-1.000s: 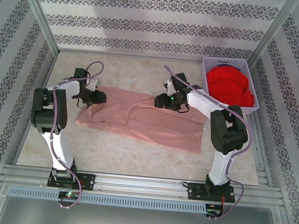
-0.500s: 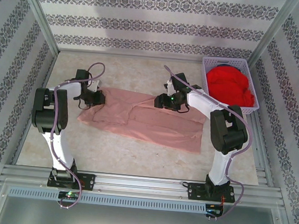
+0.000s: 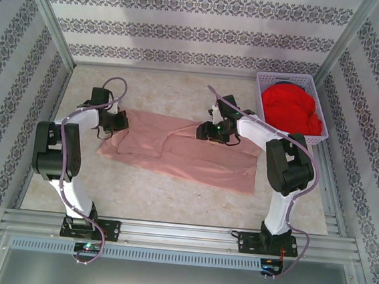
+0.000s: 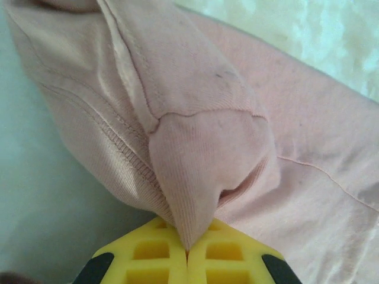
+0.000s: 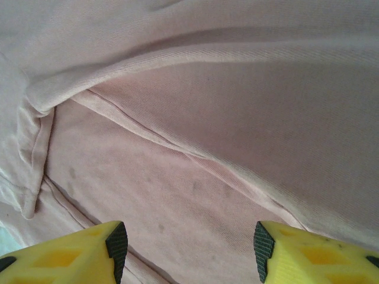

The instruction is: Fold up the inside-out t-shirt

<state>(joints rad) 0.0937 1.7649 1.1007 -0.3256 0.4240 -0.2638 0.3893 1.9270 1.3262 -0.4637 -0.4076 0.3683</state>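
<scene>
The inside-out t-shirt (image 3: 182, 151), dusty salmon-pink, lies spread across the middle of the table, seams showing. My left gripper (image 3: 119, 123) is at its left end, shut on a pinch of the t-shirt (image 4: 195, 177); the cloth rises in a peak into the closed yellow jaws of that left gripper (image 4: 188, 251). My right gripper (image 3: 212, 131) hovers low over the upper middle of the shirt. Its jaws stand open with nothing between them, and the t-shirt (image 5: 195, 148) lies flat just beyond the right gripper (image 5: 189, 244), a seam running diagonally across it.
A white plastic basket (image 3: 316, 84) with a bright red garment (image 3: 290, 108) stands at the back right. Patterned walls and metal frame posts close in the table on three sides. Bare marbled tabletop (image 3: 157, 196) lies in front of the shirt.
My left gripper has closed on the shirt's left end and lifted slightly. The right gripper has stayed put.
</scene>
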